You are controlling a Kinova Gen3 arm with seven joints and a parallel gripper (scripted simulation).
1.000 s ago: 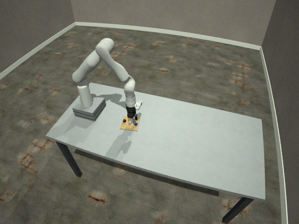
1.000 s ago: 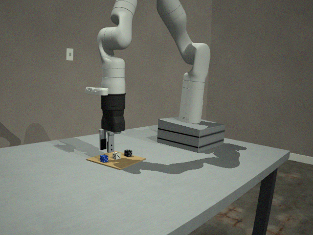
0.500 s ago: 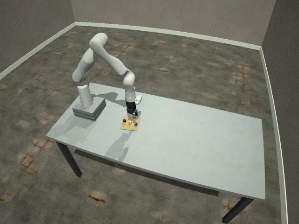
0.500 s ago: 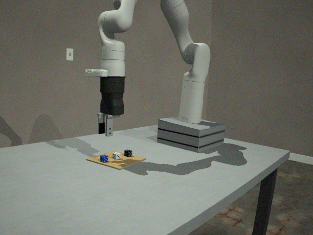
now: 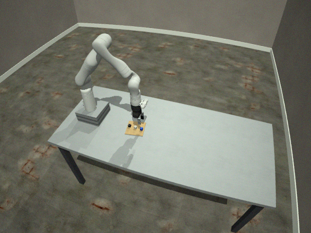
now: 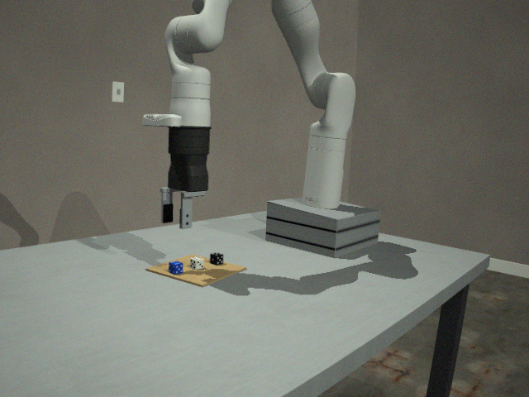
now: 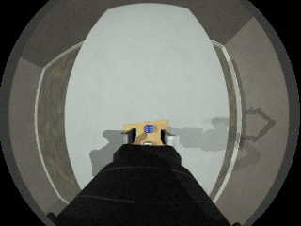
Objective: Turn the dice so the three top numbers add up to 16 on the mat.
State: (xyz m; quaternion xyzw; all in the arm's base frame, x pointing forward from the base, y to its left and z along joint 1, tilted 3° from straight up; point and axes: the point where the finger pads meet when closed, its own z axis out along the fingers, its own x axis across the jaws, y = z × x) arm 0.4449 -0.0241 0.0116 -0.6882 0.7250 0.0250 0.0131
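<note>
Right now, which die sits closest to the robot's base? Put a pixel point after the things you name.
The black die (image 5: pixel 129 125) (image 6: pixel 216 259): at the mat's end toward the base. The white die (image 5: pixel 135 127) (image 6: pixel 197 262) is between it and the blue one (image 5: pixel 141 128) (image 6: pixel 175 267) (image 7: pixel 149 129).

Your gripper (image 5: pixel 141 119) (image 6: pixel 175 222) (image 7: pixel 148 134), fingers apart, is higher than a second ago, climbing toward twelve o'clock in the exterior view, farther above the mat (image 5: pixel 134 132) (image 6: pixel 203 279) (image 7: pixel 160 126).
</note>
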